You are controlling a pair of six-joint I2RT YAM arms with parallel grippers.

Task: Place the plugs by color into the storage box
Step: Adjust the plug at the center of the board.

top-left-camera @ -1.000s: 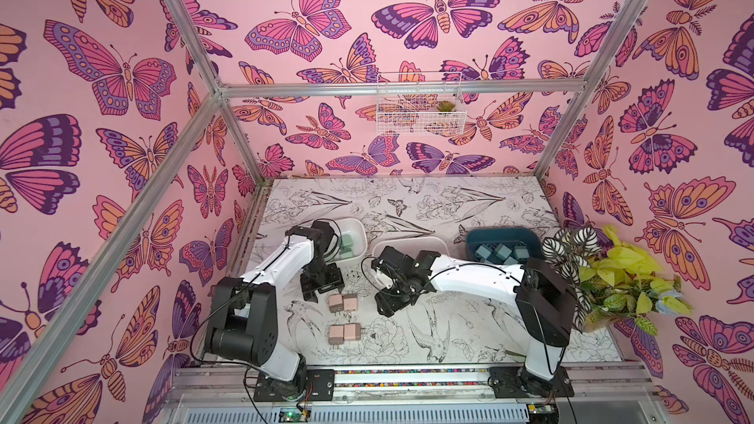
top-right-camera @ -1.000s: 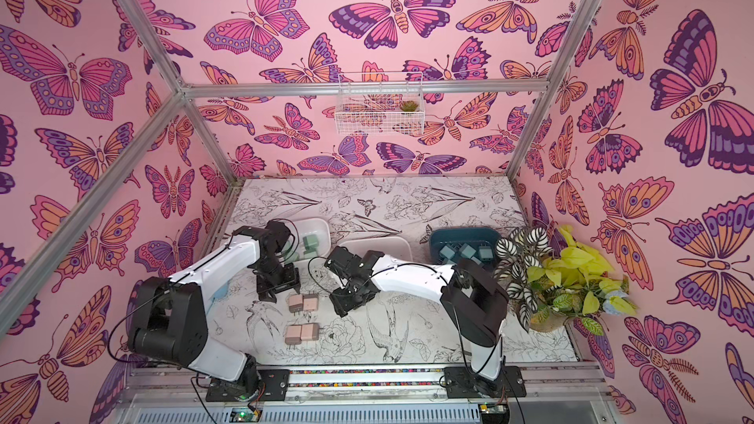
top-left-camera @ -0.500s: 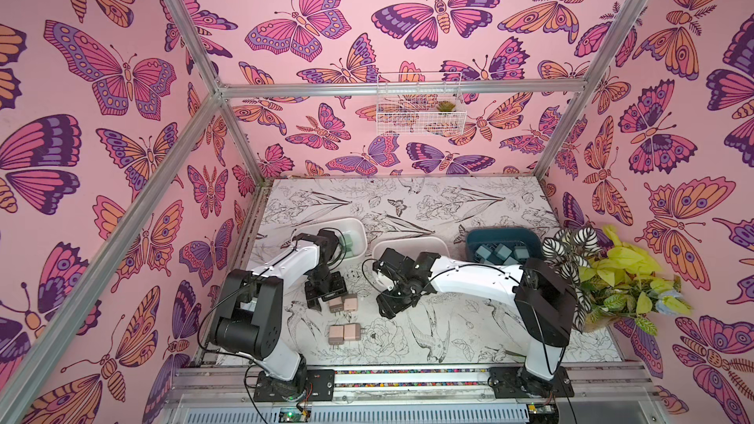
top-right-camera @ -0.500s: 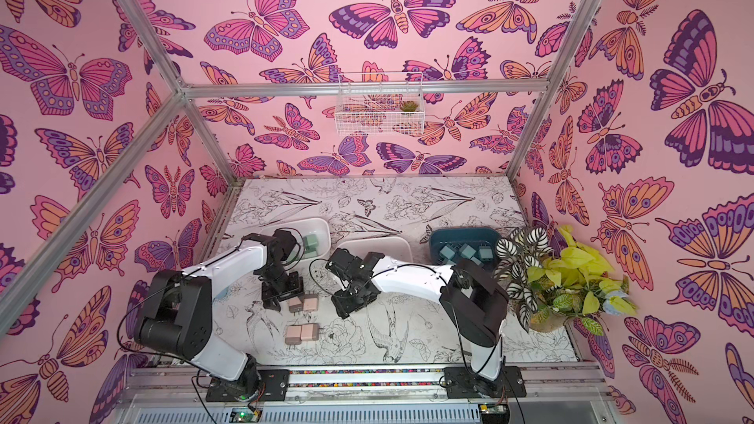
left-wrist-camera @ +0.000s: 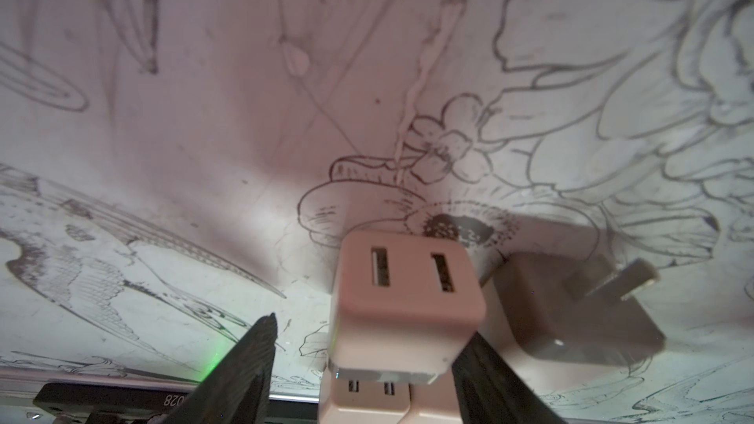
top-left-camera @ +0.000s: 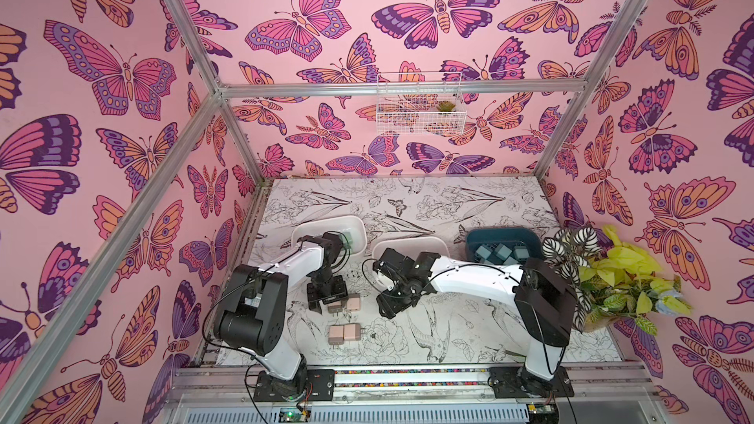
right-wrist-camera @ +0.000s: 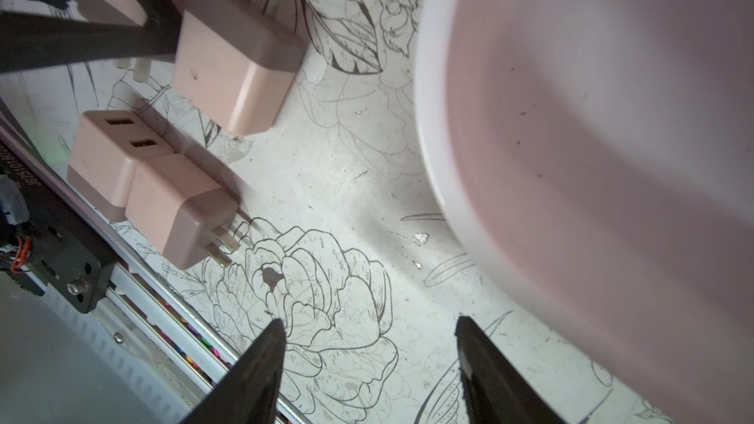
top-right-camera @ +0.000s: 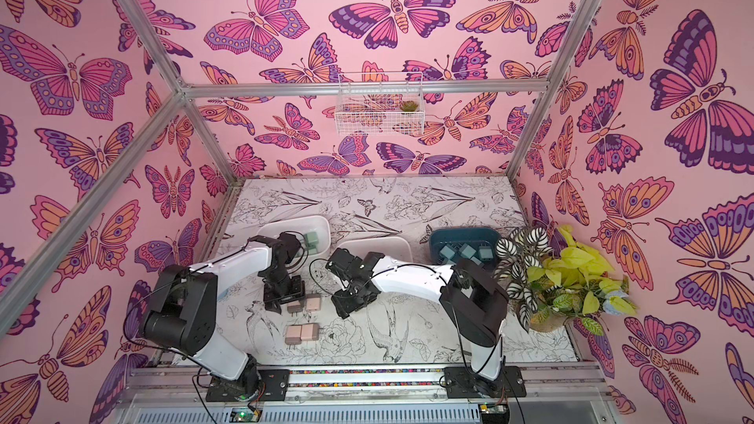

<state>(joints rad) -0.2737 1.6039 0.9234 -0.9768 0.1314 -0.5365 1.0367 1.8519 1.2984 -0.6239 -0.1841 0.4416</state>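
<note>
Nearest the front edge of the bench, left of centre, two pale pink plugs lay side by side, touching. Just behind them the left gripper pointed down at the bench with its jaws apart, astride a third pink plug. One finger lay against that plug's side and the other finger stood clear of it, so nothing was clamped. A fourth pink plug lay just beside it, prongs showing.

The left arm rose from the front left corner, ran back to an elbow by a white bin, then folded down again. The right arm stretched from the front right corner toward the bench's middle with its wrist bent down. The right gripper hovered low with its jaws spread and nothing between them, near the rim of a pale bin.

Farther back the bins stood in a row. The white bin, toward the left edge, held mint green plugs. The pale bin sat in the middle, and a dark teal bin toward the right edge held teal-blue plugs.
</note>
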